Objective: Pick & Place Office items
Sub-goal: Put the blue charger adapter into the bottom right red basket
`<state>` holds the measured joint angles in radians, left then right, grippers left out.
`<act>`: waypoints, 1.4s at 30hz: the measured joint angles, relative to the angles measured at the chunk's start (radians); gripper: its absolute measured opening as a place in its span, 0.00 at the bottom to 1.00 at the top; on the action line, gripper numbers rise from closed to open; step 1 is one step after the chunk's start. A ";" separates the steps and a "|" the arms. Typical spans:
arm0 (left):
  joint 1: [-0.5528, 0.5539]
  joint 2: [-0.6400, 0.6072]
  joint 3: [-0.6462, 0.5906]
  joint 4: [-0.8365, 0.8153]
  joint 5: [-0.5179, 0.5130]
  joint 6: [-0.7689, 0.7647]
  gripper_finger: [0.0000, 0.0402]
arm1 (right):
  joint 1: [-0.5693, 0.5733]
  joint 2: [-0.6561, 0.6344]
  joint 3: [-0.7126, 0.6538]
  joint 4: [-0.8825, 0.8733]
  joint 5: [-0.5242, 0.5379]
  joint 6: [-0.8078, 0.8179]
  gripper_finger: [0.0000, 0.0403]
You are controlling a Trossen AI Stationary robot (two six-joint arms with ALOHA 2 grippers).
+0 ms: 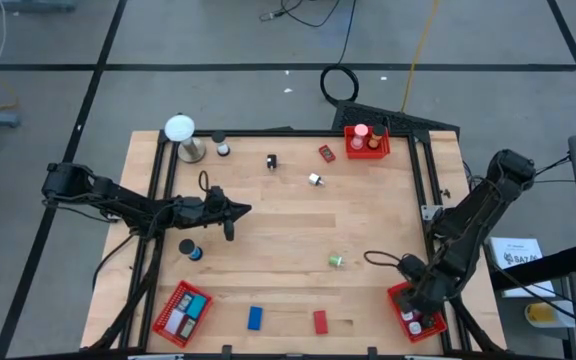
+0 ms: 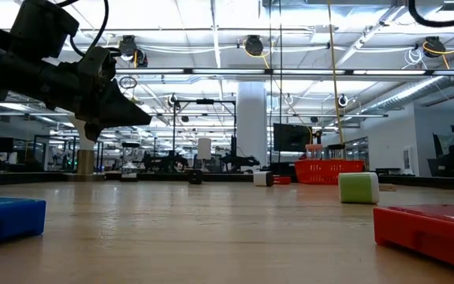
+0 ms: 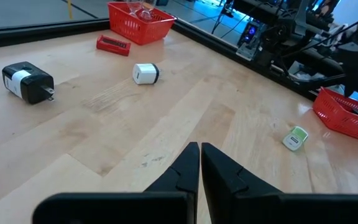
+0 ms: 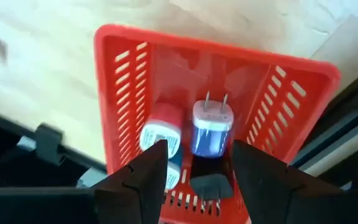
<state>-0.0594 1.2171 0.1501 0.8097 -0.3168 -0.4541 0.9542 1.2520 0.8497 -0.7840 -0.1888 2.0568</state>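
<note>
Right gripper [image 4: 194,165] spread, empty, above red basket [image 4: 294,81] at table's near right corner; plug adapter [image 4: 211,127] and white roll [image 4: 161,134] inside, seen best in right wrist view. Left gripper [image 3: 199,163] pressed together, mid-left. Green-white piece [image 1: 336,260] lies between arms, on open wood.

The left arm reaches across the table, its left gripper [image 3: 199,163] closed and empty. The right gripper [image 4: 194,168] points down, fingers parted.
</note>
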 joint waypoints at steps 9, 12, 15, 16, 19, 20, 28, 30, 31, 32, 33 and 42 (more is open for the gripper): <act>0.000 0.000 0.000 -0.016 0.000 0.000 0.04 | -0.060 0.107 0.000 0.000 -0.035 -0.065 0.42; 0.000 0.000 0.000 -0.023 0.000 -0.001 0.04 | -0.066 0.143 0.000 0.001 -0.051 -0.091 0.42; 0.000 0.000 0.000 -0.023 0.000 -0.002 0.04 | -0.065 0.166 0.000 0.003 -0.051 -0.096 0.42; 0.000 0.000 0.000 -0.023 0.000 -0.002 0.04 | -0.065 0.174 0.000 0.004 -0.052 -0.097 0.42; 0.000 0.000 0.000 -0.023 0.000 -0.002 0.04 | -0.065 0.196 0.000 0.010 -0.053 -0.097 0.42; 0.000 0.000 0.000 -0.023 0.000 -0.002 0.04 | -0.065 0.204 0.000 0.009 -0.055 -0.096 0.42; 0.000 0.000 0.000 -0.023 0.000 -0.003 0.04 | -0.065 0.240 0.000 0.036 -0.077 -0.079 0.42; 0.000 0.000 0.000 -0.023 0.000 -0.003 0.04 | -0.065 0.249 0.000 0.035 -0.077 -0.079 0.41; 0.000 0.000 0.000 -0.023 0.000 -0.003 0.04 | -0.065 0.251 0.000 0.035 -0.077 -0.079 0.39; 0.000 0.000 0.000 -0.023 0.000 -0.003 0.04 | -0.065 0.252 0.000 0.036 -0.076 -0.079 0.38; 0.000 0.000 0.000 -0.023 0.000 -0.003 0.04 | -0.065 0.252 0.000 0.039 -0.074 -0.079 0.36; 0.000 0.000 0.000 -0.023 0.000 -0.003 0.04 | -0.064 0.252 0.000 0.040 -0.067 -0.079 0.13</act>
<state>-0.0597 1.2171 0.1497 0.7872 -0.3164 -0.4574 0.8898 1.5043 0.8497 -0.7444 -0.2559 1.9778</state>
